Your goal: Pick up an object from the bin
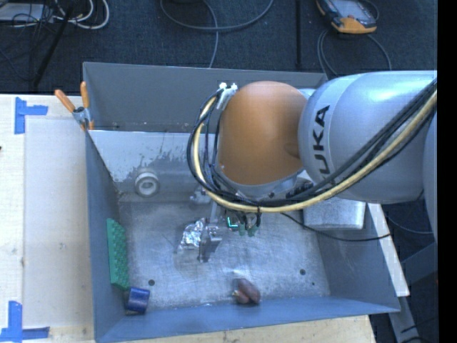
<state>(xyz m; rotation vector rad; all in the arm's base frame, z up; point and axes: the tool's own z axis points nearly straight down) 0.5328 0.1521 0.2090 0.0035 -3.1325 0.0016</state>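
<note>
Strip (116, 261): green, along the bin's (100, 191) left wall.
Wad (191, 236): silvery, crumpled, bin's middle; likely light, crushable, slippery; best pinched across its bulk.
Pincer (208, 247): just right of the wad; apart or together, cannot tell.

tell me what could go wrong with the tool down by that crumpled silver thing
The tool sits right beside the crumpled silver piece mid-bin. So irregular a shape may slip or get shoved aside, not lifted. The orange wrist cover leaves the contact in view, so a miss should be easy to spot.
</note>
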